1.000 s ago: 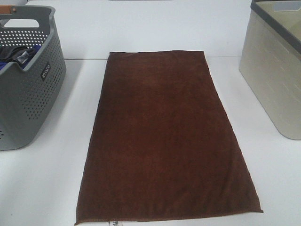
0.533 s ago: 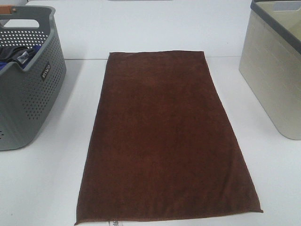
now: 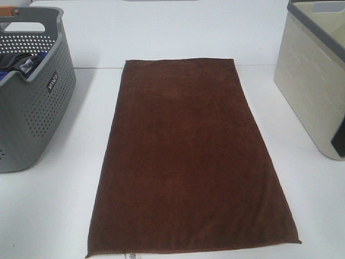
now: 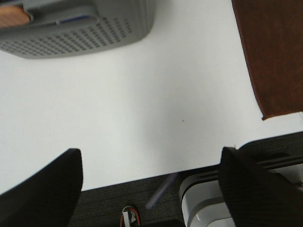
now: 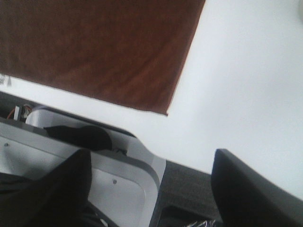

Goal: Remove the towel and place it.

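Note:
The towel point(image 3: 188, 162) is a large dark-brown cloth lying spread flat on the white table point(image 3: 59, 216), its long side running from the front edge toward the back. A small white tag point(image 3: 131, 256) peeks out at its near hem. My left gripper point(image 4: 149, 189) hangs open over the table's front edge, with the towel's near left corner point(image 4: 272, 56) off to one side. My right gripper point(image 5: 151, 189) is open too, near the front edge beside the towel's near right corner point(image 5: 94, 47). Neither gripper touches the cloth.
A grey perforated basket point(image 3: 32, 91) with blue and black items point(image 3: 21, 65) stands at the left; its wall also shows in the left wrist view point(image 4: 80, 28). A beige bin point(image 3: 312, 81) stands at the right. A dark part of an arm point(image 3: 339, 137) shows at the right edge.
A dark piece of the right arm has come into the exterior view at its right edge. The towel has not moved.

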